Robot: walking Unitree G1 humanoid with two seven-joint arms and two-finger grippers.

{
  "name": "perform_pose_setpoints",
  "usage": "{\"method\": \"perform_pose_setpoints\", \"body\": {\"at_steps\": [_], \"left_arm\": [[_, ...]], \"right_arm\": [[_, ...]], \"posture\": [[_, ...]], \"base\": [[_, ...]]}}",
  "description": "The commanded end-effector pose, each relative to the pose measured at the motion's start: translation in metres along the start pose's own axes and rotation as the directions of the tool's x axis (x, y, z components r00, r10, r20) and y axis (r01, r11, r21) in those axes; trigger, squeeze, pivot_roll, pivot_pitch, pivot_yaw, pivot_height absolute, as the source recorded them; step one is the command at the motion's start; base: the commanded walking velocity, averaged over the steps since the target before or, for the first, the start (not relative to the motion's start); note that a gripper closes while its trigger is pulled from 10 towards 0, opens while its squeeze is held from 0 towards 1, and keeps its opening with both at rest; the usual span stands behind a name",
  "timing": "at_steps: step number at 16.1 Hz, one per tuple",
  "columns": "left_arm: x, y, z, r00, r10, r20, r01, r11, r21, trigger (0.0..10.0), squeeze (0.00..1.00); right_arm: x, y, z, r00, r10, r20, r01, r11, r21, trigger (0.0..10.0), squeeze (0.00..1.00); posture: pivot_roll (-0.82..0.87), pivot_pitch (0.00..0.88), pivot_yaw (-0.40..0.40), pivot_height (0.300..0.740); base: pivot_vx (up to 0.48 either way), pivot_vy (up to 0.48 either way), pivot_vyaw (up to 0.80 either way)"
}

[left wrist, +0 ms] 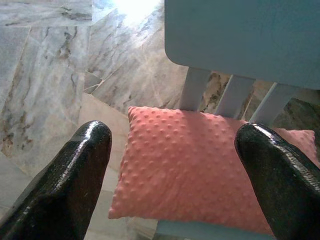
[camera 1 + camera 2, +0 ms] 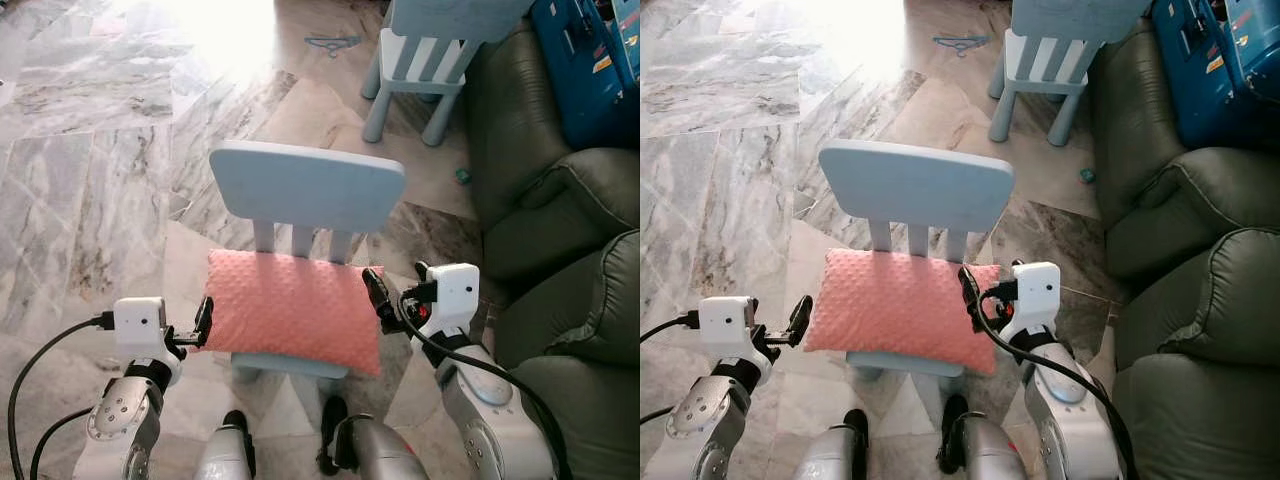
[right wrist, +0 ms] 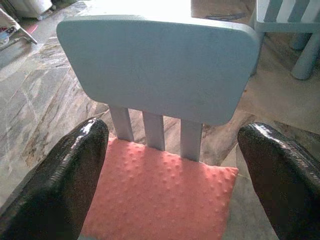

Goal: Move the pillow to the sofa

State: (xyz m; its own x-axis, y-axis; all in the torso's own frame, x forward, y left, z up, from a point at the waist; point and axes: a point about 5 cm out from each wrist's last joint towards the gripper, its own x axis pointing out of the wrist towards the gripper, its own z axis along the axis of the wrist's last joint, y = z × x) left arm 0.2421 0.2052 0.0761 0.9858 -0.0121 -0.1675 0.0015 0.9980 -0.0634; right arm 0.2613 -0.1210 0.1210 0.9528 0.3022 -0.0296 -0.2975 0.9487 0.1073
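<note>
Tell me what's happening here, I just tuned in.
The pink pillow lies on the seat of a small blue chair. The left pincer sits at its left end and the right pincer at its right end, both open, nothing lifted yet. The green sofa is on the robot's right.

Both silver arms are raised forward from the lower edge of the head views, elbows bent, each with a white wrist block and a black cable trailing back. The left gripper (image 2: 204, 322) is level with the right gripper (image 2: 378, 298), the two set well apart and pointing inward and ahead. In the wrist views the left fingers (image 1: 75, 185) and the right fingers (image 3: 70, 180) stand spread wide, with nothing between them. The robot's legs (image 2: 232, 450) show below, between the arms.
</note>
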Motion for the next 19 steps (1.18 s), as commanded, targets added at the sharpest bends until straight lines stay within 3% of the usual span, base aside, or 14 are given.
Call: {"method": "perform_pose_setpoints", "body": {"at_steps": [1, 15, 19], "left_arm": [[-0.0028, -0.0003, -0.0065, 0.999, -0.006, -0.033, 0.006, 1.000, 0.000, 10.0, 0.00], [-0.0031, -0.0018, -0.0069, 0.999, -0.003, -0.034, 0.003, 1.000, 0.004, 10.0, 0.00], [-0.0031, -0.0022, -0.0072, 0.999, -0.002, -0.033, 0.002, 1.000, 0.004, 10.0, 0.00]], "right_arm": [[-0.0026, 0.0016, -0.0027, 1.000, 0.011, -0.017, -0.010, 1.000, 0.005, 10.0, 0.00], [-0.0030, 0.0026, -0.0019, 1.000, 0.018, -0.017, -0.018, 1.000, 0.004, 10.0, 0.00], [-0.0025, 0.0027, -0.0015, 1.000, 0.018, -0.013, -0.018, 1.000, 0.004, 10.0, 0.00]], "posture": [[-0.01, 0.351, -0.065, 0.694], [-0.02, 0.354, -0.067, 0.539], [-0.01, 0.351, -0.068, 0.539]], "base": [[0.000, 0.000, 0.00], [0.000, 0.000, 0.00], [0.000, 0.000, 0.00]]}}
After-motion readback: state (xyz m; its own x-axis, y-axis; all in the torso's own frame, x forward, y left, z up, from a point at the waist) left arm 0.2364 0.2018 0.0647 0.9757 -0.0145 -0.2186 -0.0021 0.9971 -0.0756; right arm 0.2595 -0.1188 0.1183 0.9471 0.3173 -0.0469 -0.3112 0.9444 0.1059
